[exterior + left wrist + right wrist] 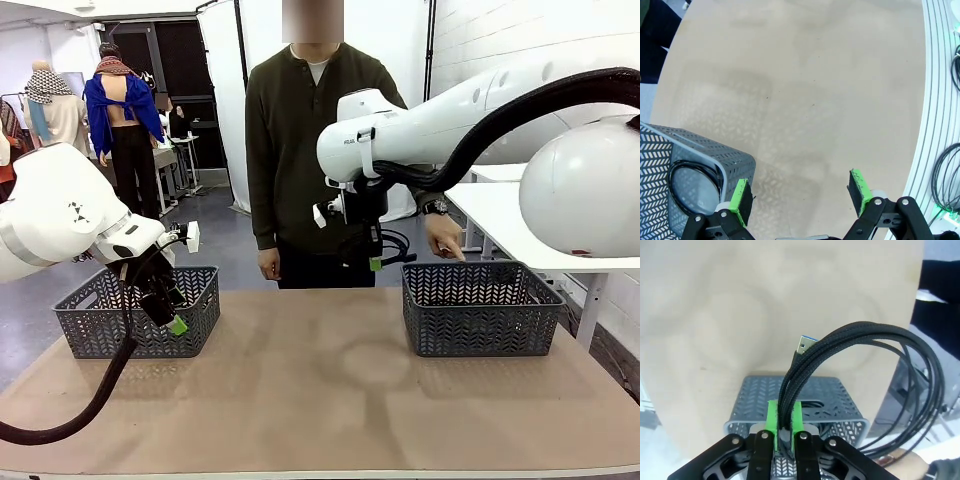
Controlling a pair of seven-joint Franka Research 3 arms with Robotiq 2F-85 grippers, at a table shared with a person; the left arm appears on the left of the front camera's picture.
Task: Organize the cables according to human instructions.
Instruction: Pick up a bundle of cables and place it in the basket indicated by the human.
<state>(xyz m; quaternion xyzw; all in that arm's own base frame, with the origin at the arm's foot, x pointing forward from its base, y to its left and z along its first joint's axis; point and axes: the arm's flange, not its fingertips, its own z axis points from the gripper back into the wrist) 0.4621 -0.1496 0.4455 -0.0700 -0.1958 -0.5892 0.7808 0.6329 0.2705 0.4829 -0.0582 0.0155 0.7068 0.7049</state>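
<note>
Between the right gripper's (pixel 782 426) green pads hangs 1 coiled black cable (pixel 875 375), clamped where several strands bunch together; the loop swings out to one side of the fingers and a plug with a blue insert (pixel 804 346) stands just above them. To the right of that gripper sits the right basket (pixel 480 308), and the wrist camera suggests a dark cord already lying in it, though I cannot be sure. Beside the basket's far rim the person's hand (pixel 444 236) points down at it.

Step in hand, as I judge it: carry the held cable to the basket indicated. Next move calls for lowering the coil inside the basket walls and parting the jaws so the whole loop drops in, no strand draped over the rim.

Off to the other side, the left gripper (pixel 802 192) hovers well above bare table (pixel 805 90) with jaws wide apart, holding nothing. Just beside one of its fingers is the left basket (pixel 700 155), with 1 coiled cable (pixel 692 175) inside.

Count: 2 baskets, 2 cables certain, 2 grippers, 1 person.
</note>
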